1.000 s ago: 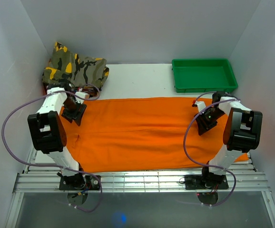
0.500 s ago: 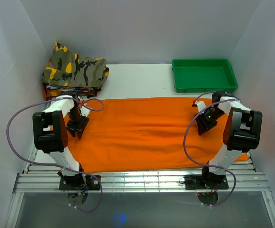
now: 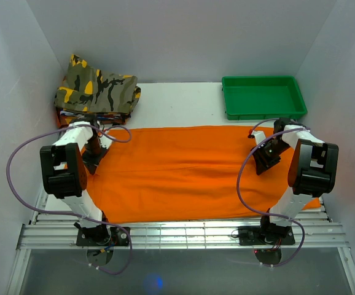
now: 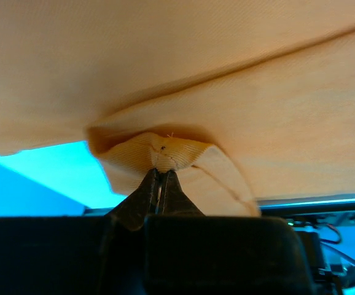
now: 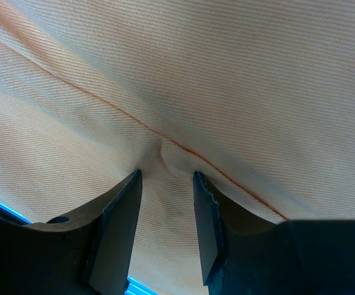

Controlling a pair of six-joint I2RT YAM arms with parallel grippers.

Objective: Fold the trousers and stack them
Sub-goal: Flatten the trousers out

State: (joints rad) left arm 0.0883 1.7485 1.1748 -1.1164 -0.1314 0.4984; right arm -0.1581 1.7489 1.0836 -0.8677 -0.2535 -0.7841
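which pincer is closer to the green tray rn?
Right. The right pincer sits on the trousers just on the near side of the green tray; the left pincer is at the trousers' opposite end, by the camouflage garment.

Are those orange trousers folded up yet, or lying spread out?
Spread out: the trousers lie flat across the table; only a small pinch is bunched in the shut left pincer.
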